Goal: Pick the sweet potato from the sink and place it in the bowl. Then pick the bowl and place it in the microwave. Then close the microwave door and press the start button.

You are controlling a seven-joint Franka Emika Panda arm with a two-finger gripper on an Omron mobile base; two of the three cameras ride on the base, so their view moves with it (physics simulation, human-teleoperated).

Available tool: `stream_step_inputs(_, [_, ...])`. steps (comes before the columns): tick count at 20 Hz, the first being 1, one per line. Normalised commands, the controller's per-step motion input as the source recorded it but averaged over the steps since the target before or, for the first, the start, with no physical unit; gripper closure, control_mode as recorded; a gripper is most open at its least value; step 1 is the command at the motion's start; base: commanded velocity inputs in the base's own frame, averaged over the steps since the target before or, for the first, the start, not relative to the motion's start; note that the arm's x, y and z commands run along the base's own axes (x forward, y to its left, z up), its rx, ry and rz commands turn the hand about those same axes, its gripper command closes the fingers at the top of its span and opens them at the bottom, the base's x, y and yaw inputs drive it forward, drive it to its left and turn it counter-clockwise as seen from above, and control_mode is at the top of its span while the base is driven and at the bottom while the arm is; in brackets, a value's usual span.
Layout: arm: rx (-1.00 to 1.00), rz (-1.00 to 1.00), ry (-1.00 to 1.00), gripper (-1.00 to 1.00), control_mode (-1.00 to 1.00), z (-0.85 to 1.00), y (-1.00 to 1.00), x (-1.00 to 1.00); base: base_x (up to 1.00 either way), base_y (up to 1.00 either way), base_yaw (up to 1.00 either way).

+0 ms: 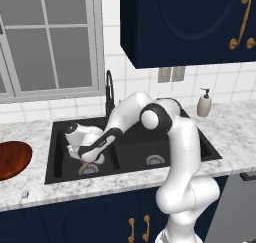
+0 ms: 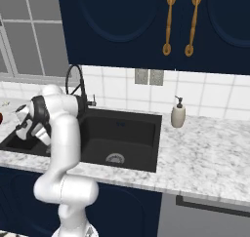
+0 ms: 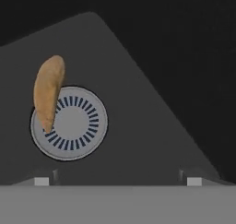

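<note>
I'm on the first step, going for the sweet potato [image 3: 48, 91]. It lies on the floor of the sink [image 1: 60, 174], in the left basin, with one end resting over the rim of the round silver drain [image 3: 69, 123]. My gripper [image 1: 86, 159] is down inside that basin, jaws spread wide with nothing between them, hovering above the potato rather than touching it.

In the hand view the potato sits off to the left of the line between my fingertips [image 3: 41, 181], so I judge the next move calls for a sideways shift to centre it, perhaps a roll of the wrist to cross its long axis, then a descent and a squeeze.

The left base view gives me the bowl [image 1: 12, 159], reddish-brown, on the counter just left of the sink, my drop target. The right base view gives me the right basin and the soap dispenser [image 2: 178, 114], with my own arm blocking the working basin.
</note>
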Motion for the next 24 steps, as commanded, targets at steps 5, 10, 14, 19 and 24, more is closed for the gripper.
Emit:
stream_step_inputs(5, [0.0, -0.04, 0.0, -1.0, -1.0, -0.37, 0.01, 0.34, 0.0, 0.0, 0.0])
stream_step_inputs(10, [0.0, 0.0, 0.0, -1.0, -1.0, -0.36, -0.2, 0.07, 0.0, 0.0, 0.0])
stream_step_inputs(14, [0.0, 0.0, 0.0, -1.0, -1.0, -0.33, -0.27, 0.34, 0.0, 0.0, 0.0])
stream_step_inputs(19, [-0.01, 0.0, 0.07, -1.0, -1.0, -0.47, -0.02, 0.69, 0.0, 0.0, 0.0])
stream_step_inputs(24, [0.0, 0.0, 0.05, -1.0, -1.0, -0.1, 0.05, 0.53, 0.0, 0.0, 0.0])
